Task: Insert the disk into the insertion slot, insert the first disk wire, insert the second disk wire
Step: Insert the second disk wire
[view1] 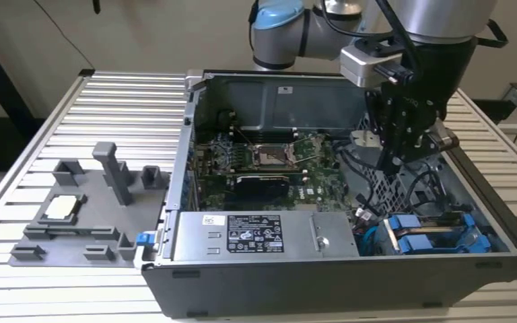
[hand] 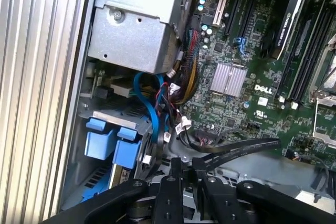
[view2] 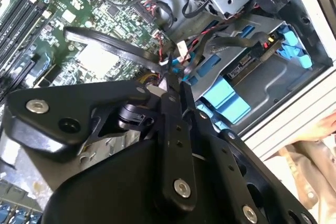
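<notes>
Two blue carrier tabs (view1: 417,243) stand side by side in the drive cage (view1: 438,232) at the front corner of the open computer case (view1: 330,282), on the exterior view's right. One of them belongs to the disk (view2: 247,64), which sits in the insertion slot (view2: 273,77); in the second wrist view I can see a strip of its label between grey metal walls, with blue tabs at both ends. Which of the two carriers is the task's own I cannot tell for sure.

My one gripper (view1: 393,158) hangs inside the case, above the cables just behind the cage. Its fingers are drawn close together, with only a thin gap, and in the first wrist view they pinch one flat black cable (hand: 239,148) that runs out over the green motherboard (hand: 252,51). In the second wrist view the same black cable (view2: 105,43) arcs away from my fingertips (view2: 170,85).

One bundle of red, black and blue wires (hand: 163,98) lies between my gripper and the cage. One silver power supply box (view1: 263,235) with one white label lies along the case front. On the slatted counter (view1: 79,121), one grey fixture tray (view1: 83,208) holds several upright blocks and one square chip (view1: 64,206).
</notes>
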Tool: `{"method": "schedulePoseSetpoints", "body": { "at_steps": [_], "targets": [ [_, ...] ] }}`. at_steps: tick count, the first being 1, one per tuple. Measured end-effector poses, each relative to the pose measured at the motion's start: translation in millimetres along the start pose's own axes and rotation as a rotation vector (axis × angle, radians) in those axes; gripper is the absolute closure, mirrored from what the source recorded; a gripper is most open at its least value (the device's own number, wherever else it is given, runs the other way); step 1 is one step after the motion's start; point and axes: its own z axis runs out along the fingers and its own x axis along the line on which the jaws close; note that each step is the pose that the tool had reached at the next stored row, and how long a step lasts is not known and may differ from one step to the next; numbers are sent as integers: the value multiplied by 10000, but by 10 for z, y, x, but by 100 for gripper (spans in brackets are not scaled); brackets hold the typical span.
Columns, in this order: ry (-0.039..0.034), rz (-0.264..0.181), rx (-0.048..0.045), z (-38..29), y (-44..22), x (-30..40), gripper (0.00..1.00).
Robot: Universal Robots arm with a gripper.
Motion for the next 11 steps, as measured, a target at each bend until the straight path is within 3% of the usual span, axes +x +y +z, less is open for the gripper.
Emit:
{"method": "schedulePoseSetpoints", "body": {
  "at_steps": [4,5,6,7,8,9,10,11],
  "targets": [
    [0,-1,0,0,0,1,86],
    [82,-11,-21,0,0,-3,86],
    [350,-43,-89,-4,-4,-36,79],
    [520,-69,-132,-5,-6,-62,79],
    [611,-85,-152,-8,-3,-103,72],
    [805,-117,-195,-2,14,-166,74],
    [840,-123,-200,5,15,-179,82],
    [936,-137,-224,12,15,-185,82]
  ]
}}
